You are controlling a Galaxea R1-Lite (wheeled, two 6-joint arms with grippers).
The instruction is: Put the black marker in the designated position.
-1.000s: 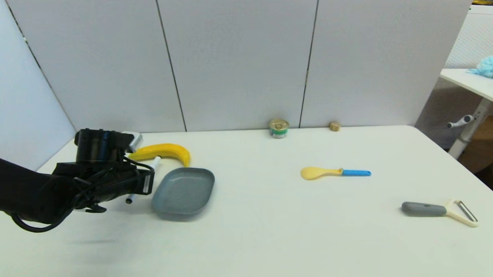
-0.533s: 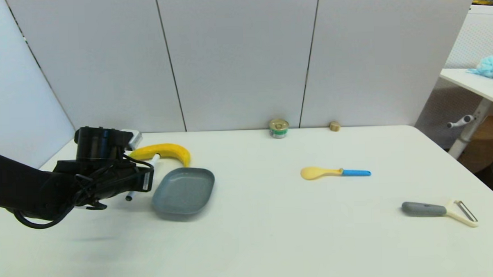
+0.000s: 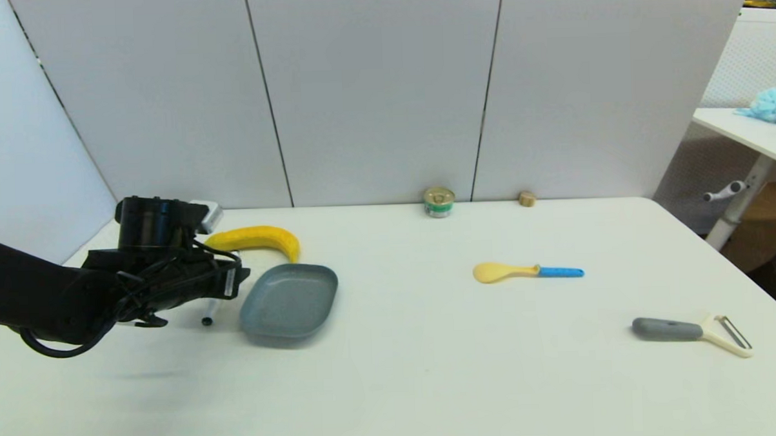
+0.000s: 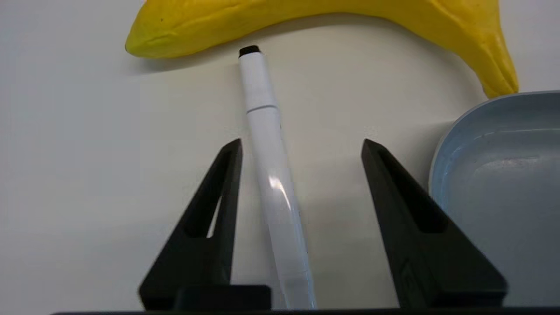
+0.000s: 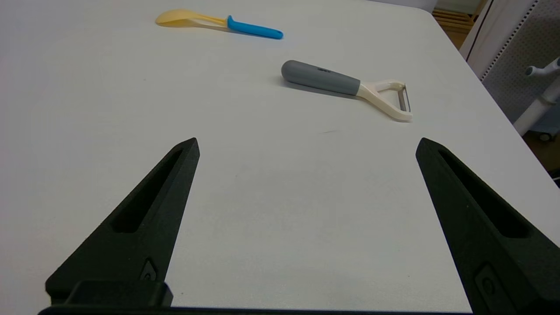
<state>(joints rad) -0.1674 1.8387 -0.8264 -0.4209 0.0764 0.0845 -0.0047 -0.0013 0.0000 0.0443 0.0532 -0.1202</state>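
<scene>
The black marker [image 4: 269,175] lies flat on the white table [image 3: 432,371], between the banana [image 4: 315,22] and the near edge, with the gray dish [image 3: 289,300] just beside it on the right. Its small black end almost reaches the banana's underside without touching it. The left gripper [image 4: 302,146] hangs low over the marker with its two fingers spread apart; the marker runs up through the gap, close against one finger [image 4: 210,210] and clear of the other, so nothing is gripped. From the head view the left arm comes in from the left side of the table and hides most of the marker, leaving only its near end [image 3: 207,316] showing below the wrist. Farther right on the table lie a yellow spoon with a blue handle [image 3: 527,271] and a peeler with a gray handle [image 3: 689,333], well apart from the marker. A small can [image 3: 439,201] stands at the back by the wall. The right gripper [image 5: 306,146] sits wide open above bare table on the right side, holding nothing, with the peeler [image 5: 345,87] and spoon [image 5: 218,24] beyond it.
</scene>
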